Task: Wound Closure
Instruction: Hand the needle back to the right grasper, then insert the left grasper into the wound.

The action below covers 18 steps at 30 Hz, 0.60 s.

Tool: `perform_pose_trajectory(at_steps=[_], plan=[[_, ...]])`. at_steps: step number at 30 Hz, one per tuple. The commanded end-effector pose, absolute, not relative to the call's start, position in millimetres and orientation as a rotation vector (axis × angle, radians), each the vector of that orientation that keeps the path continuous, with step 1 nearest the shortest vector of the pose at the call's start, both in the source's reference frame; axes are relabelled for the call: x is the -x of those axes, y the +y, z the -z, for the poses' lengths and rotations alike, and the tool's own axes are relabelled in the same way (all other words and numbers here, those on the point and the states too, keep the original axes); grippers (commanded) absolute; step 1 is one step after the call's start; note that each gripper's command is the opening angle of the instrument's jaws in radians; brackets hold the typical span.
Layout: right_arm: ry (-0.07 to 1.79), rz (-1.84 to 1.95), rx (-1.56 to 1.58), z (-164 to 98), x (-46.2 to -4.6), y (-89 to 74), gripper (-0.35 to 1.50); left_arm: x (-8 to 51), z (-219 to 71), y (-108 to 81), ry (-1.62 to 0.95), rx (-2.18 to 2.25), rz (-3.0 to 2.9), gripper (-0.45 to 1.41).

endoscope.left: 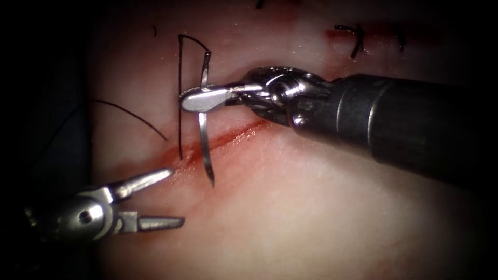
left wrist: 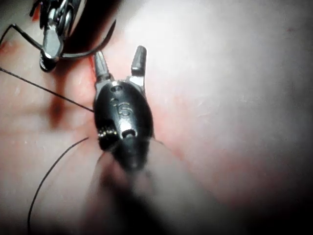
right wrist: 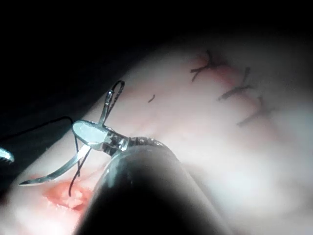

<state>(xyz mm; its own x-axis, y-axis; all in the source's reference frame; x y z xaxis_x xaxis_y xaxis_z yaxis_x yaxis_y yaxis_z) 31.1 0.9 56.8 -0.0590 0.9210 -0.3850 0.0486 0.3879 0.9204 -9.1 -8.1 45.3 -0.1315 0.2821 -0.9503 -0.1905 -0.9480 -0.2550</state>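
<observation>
Pale pink pork-belly tissue point(endoscope.left: 311, 207) lies under us, its red-stained cut point(endoscope.left: 228, 139) running slantwise. Our right arm's steel needle driver point(endoscope.left: 203, 100) clamps the curved silver needle point(endoscope.left: 206, 155) near its thread end, tip free above the cut, not in tissue. Thin black thread point(endoscope.left: 180, 93) hangs from it. Our left arm's tool point(endoscope.left: 166, 197) gapes wide, empty, at the cut's left end.

Earlier knotted stitches point(endoscope.left: 357, 40) along the closed stretch, dark surround point(endoscope.left: 41, 78)
</observation>
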Motion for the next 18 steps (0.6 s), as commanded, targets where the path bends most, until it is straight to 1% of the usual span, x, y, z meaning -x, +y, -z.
perform_pose_trajectory(at_steps=[1,2,3,4,6,7,8,14,17,18], plan=[[1.459,-0.880,-0.891,-57,-31.2,1.9,-0.35,9.6,-47,-8.1,-0.159,1.809,-2.130,0.66],[1.458,-0.867,-0.875,-57,-31.1,1.9,-0.35,9.6,-48,-8.3,-0.197,1.809,-2.129,0.58],[1.457,-0.862,-0.870,-57,-31.1,1.9,-0.35,9.7,-49,-8.4,-0.268,1.824,-2.139,0.39],[1.458,-0.849,-0.862,-57,-31.2,1.7,-0.35,9.8,-49,-8.5,-0.344,1.837,-2.148,0.11],[1.446,-0.818,-0.838,-57,-31.5,1.4,-0.35,10.1,-51,-8.7,-0.455,1.824,-2.211,-0.01],[1.436,-0.797,-0.825,-57,-31.6,1.2,-0.35,10.2,-51,-8.8,-0.451,1.803,-2.235,-0.09],[1.434,-0.755,-0.794,-57,-32.0,0.7,-0.35,10.6,-52,-8.9,-0.431,1.747,-2.256,-0.35],[1.463,-0.632,-0.689,-57,-33.0,-0.2,-0.35,11.0,-55,-8.7,-0.444,1.669,-2.278,-0.35],[1.472,-0.595,-0.654,-56,-33.3,-0.2,-0.35,10.6,-57,-8.5,-0.446,1.558,-2.330,-0.35],[1.481,-0.575,-0.638,-56,-33.3,-0.2,-0.35,9.8,-58,-8.2,-0.404,1.466,-2.351,-0.35]])
